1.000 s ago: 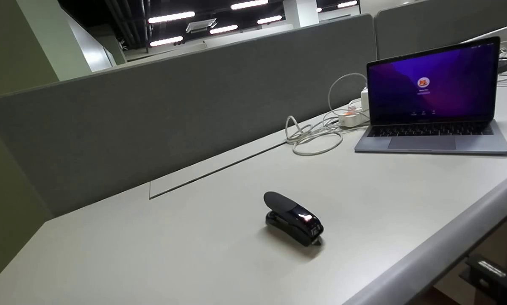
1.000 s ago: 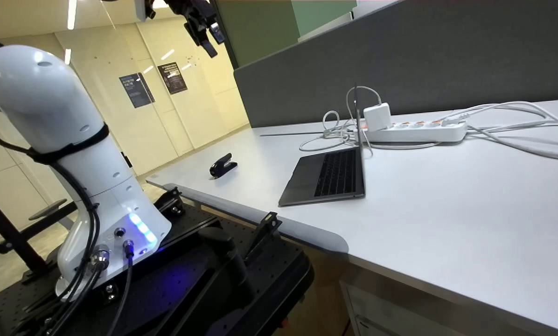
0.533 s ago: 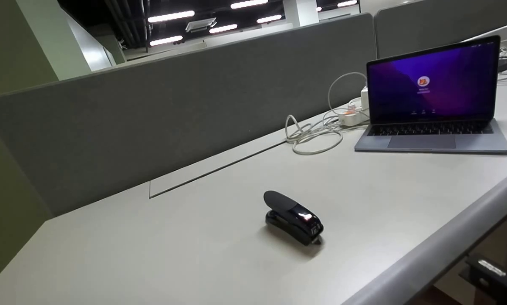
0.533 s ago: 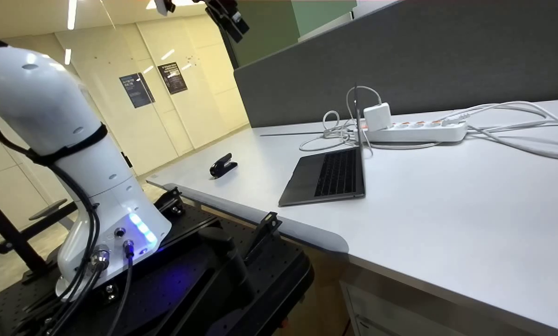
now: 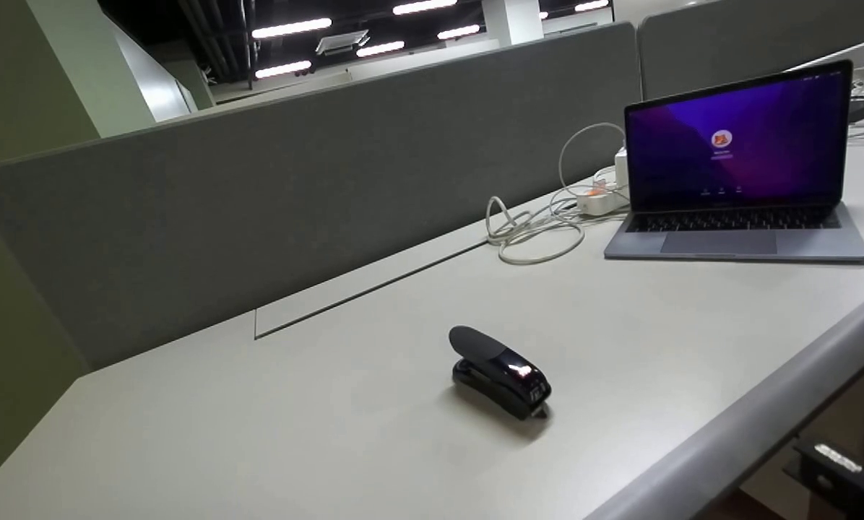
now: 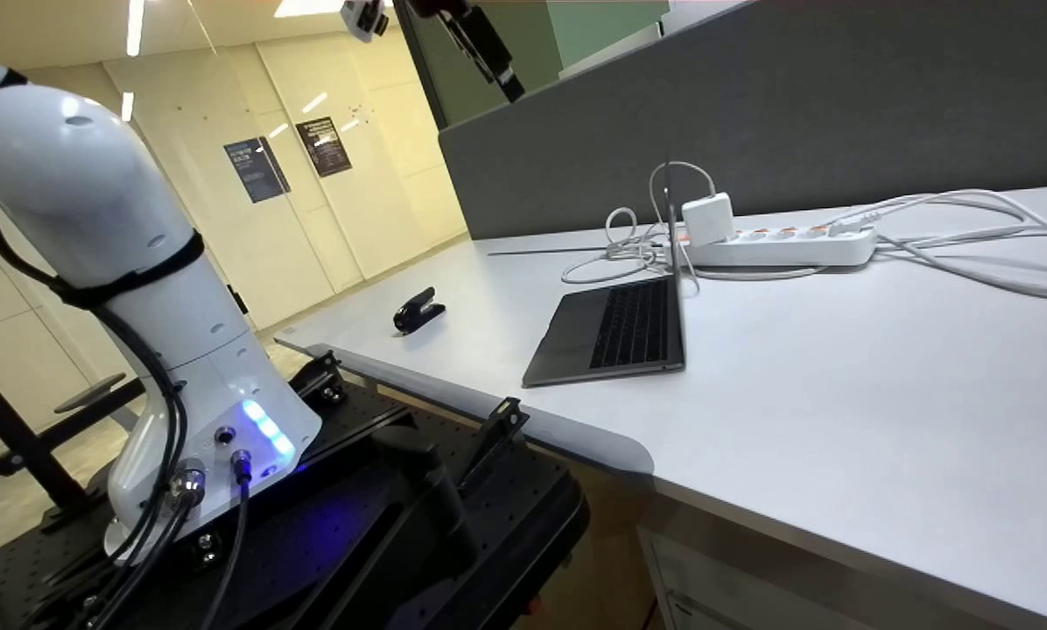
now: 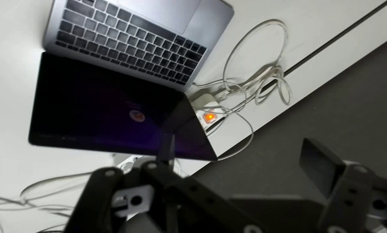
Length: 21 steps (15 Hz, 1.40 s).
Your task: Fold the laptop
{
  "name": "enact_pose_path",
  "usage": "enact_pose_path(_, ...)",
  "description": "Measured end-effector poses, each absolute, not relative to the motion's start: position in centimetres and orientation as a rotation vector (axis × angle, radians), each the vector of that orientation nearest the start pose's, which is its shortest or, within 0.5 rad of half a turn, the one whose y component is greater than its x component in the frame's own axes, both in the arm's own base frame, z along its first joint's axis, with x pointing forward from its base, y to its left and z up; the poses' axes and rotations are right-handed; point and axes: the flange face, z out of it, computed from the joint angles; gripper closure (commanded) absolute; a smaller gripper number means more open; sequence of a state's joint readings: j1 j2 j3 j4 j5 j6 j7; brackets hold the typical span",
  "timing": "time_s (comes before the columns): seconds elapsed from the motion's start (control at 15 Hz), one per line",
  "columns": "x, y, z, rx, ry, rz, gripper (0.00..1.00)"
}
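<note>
The laptop (image 5: 735, 159) stands open on the desk, its screen lit and upright. In an exterior view the laptop (image 6: 607, 328) is seen from the side, with the lid a thin vertical line. My gripper (image 6: 508, 86) hangs in the air above the desk, higher than the lid and apart from it. In the wrist view the laptop (image 7: 116, 106) fills the upper left. The gripper (image 7: 240, 149) is open there with nothing between its fingers; one fingertip overlaps the lid's top edge near a corner in the picture.
A black stapler (image 5: 500, 372) lies on the desk, also visible in an exterior view (image 6: 418, 311). A white power strip (image 6: 782, 249) with a charger (image 6: 709, 219) and loose cables (image 7: 271, 87) lies behind the laptop. A grey partition (image 5: 345, 180) runs along the desk's back edge.
My gripper has moved right in the exterior view, toward the laptop, dropping slightly. It has turned so its fingers appear nearly in line. Laptop and stapler have not moved.
</note>
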State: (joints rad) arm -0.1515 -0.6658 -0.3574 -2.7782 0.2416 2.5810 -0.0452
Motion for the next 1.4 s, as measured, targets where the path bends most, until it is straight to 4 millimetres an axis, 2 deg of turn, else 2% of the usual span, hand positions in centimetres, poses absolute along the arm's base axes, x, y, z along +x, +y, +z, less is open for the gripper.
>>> enact_pose_path(0.13, 32.4, -18.9, 42.2, -2.553, 0.79, -0.695, 0.0)
enact_pose_path(0.33, 32.5, -19.0, 41.1, -2.442, 0.719, -0.646, 0.0)
enact_pose_path(0.73, 32.6, -19.0, 41.2, -2.433, 0.724, -0.64, 0.0)
enact_pose_path(1.07, 32.7, -21.5, 40.9, -2.371, 0.994, -0.621, 0.0)
enact_pose_path(1.4, 33.0, -24.4, 41.0, -2.261, 1.144, -0.369, 0.0)
